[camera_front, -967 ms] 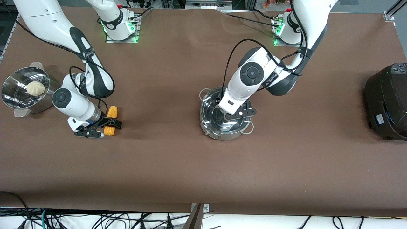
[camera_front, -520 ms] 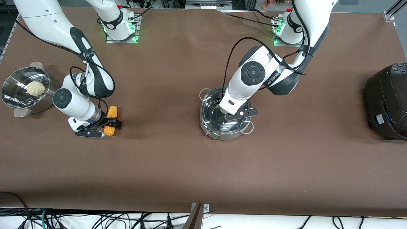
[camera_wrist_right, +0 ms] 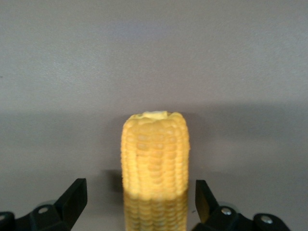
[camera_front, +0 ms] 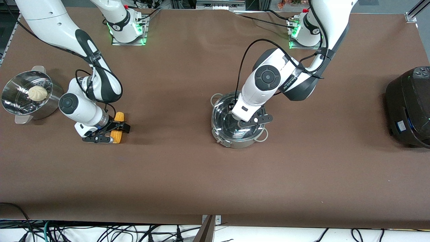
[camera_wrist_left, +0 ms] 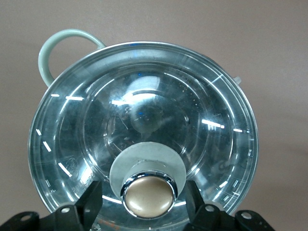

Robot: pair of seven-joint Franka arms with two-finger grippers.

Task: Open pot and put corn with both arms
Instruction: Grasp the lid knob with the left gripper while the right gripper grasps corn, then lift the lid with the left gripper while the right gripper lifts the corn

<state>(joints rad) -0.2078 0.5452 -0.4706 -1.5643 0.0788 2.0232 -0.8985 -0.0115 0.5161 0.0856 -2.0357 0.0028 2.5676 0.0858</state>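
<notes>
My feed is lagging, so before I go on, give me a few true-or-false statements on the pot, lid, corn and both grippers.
1. The lid is on the pot. True.
2. The corn is in the pot. False: it lies on the table, toward the right arm's end.
3. The right gripper has its fingers open on either side of the corn. True.
4. The left gripper is over the steamer. False: it is at the lid's knob, a finger on each side.
5. The bun lies loose on the table. False: it sits in the steamer.
</notes>
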